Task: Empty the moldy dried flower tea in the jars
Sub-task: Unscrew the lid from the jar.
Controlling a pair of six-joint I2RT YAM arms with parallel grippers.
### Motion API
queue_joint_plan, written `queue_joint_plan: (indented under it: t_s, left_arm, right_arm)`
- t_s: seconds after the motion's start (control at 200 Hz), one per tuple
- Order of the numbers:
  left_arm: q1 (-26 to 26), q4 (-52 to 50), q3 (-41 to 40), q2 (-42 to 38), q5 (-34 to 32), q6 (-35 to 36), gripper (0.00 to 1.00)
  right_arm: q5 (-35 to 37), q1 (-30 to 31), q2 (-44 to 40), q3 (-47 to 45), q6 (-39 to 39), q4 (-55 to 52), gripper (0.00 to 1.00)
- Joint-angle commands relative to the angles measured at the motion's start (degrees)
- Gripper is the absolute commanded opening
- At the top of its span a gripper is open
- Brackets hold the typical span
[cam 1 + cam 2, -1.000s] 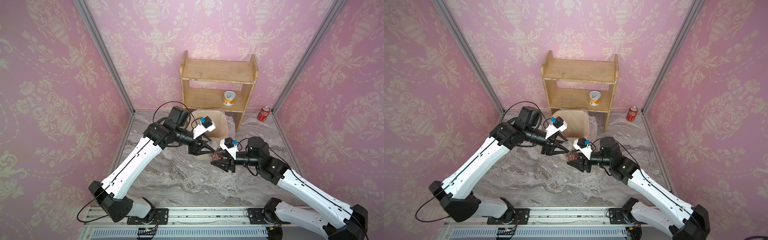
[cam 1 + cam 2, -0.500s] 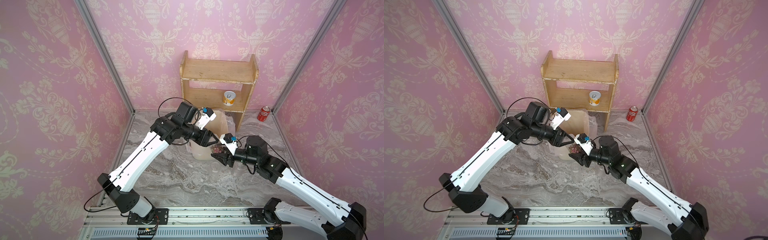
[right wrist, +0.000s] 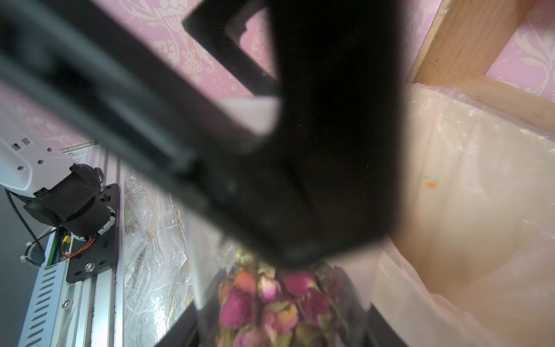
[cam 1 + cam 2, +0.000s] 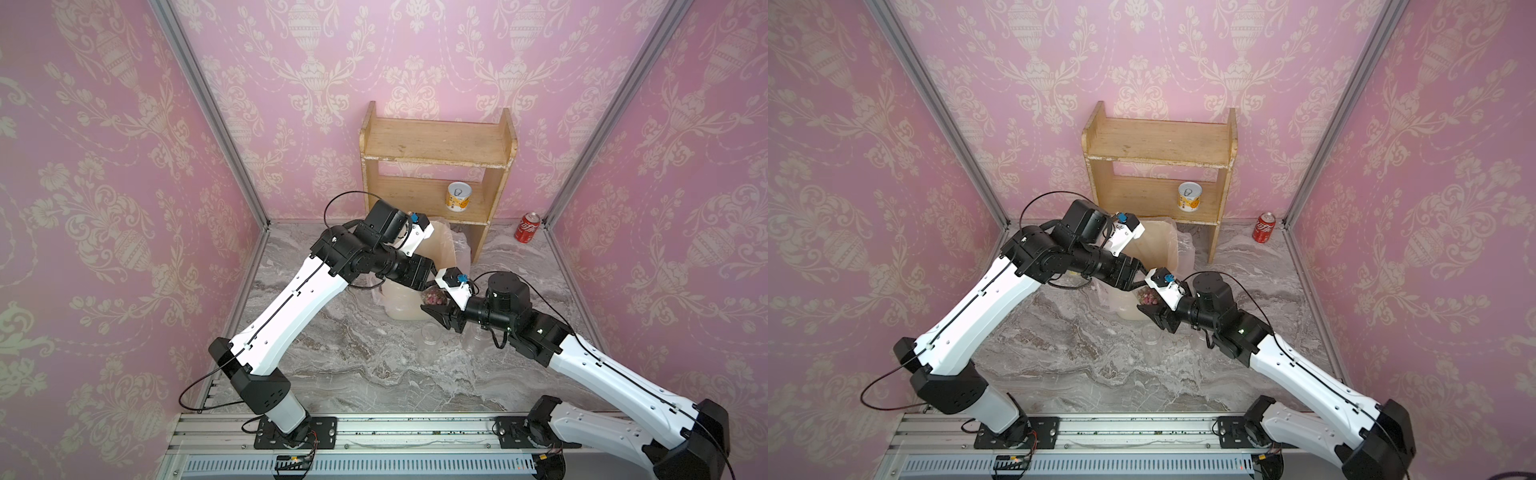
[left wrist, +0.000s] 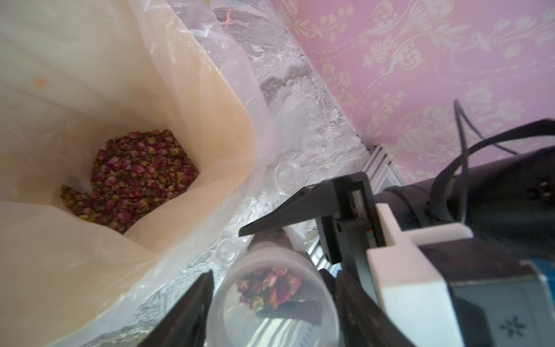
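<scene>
Left wrist view puts the jar point(image 5: 271, 303) nearest, tea point(image 5: 267, 288) loose inside, jaws of the right gripper point(image 5: 250, 273) clenched on it: light, smooth, likely slippery, best held mid-wall; the left gripper point(image 5: 273, 272) flanks it, whether its jaws grip cannot be told; beyond, the lined bin point(image 5: 237, 120)

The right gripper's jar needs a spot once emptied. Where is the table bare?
Bare: the marble between the left arm and right arm down to the front rail, and the strip between shelf and cola can. Crowded: in front of the bin, where empty jars stand beside the right gripper.
</scene>
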Motion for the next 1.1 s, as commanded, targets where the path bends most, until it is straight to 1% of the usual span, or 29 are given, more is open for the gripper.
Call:
queue_joint_plan:
  t_s: [0.0, 0.04, 0.12, 0.18, 0.23, 0.29, 0.395, 0.495, 0.64, 0.801, 1.096]
  left_arm:
    - [0.5, 5.3, -2.7, -3.6, 6.8, 6.3, 0.83]
    - [1.5, 6.2, -4.0, -4.6, 8.8, 8.4, 0.87]
    - [4.2, 8.3, -7.1, -7.3, 14.5, 13.0, 0.91]
    - [5.6, 9.3, -9.7, -9.6, 18.9, 18.4, 0.95]
    - [6.4, 10.2, -11.7, -11.6, 21.1, 22.0, 0.99]
    - [7.1, 10.5, -13.5, -13.6, 23.8, 26.9, 0.99]
    - [7.2, 9.8, -16.1, -16.3, 27.6, 33.7, 0.99]
    - [7.2, 8.0, -17.2, -17.0, 28.3, 38.0, 0.99]
    - [7.2, 8.7, -19.3, -17.3, 27.8, 40.9, 0.98]
    - [7.3, 9.1, -20.3, -16.8, 27.9, 42.6, 0.97]
    - [7.3, 9.4, -20.1, -15.4, 29.0, 42.9, 0.85]
  right_arm:
    - [-2.1, 0.9, -1.2, -0.4, -1.3, 1.6, 0.22]
    - [-2.5, 0.7, -1.4, -0.5, -1.1, 1.5, 0.22]
    - [-3.4, 0.6, -1.9, -1.0, -0.8, 1.6, 0.22]
    - [-4.3, 0.4, -2.2, -1.2, -0.5, 1.6, 0.22]
    - [-5.3, 0.2, -2.3, -1.4, -0.4, 1.6, 0.22]
    - [-6.8, 0.0, -2.5, -1.5, -0.1, 1.5, 0.22]
    - [-11.7, -0.4, -2.6, -1.4, 0.9, 1.5, 0.23]
    - [-15.9, -0.6, -2.6, -1.2, 1.7, 1.8, 0.23]
    - [-19.8, -0.7, -2.3, -0.7, 2.1, 1.6, 0.23]
    - [-21.4, -0.7, -1.8, -0.5, 2.1, 1.3, 0.23]
    - [-21.9, -0.8, -1.4, -0.1, 2.0, 0.6, 0.23]
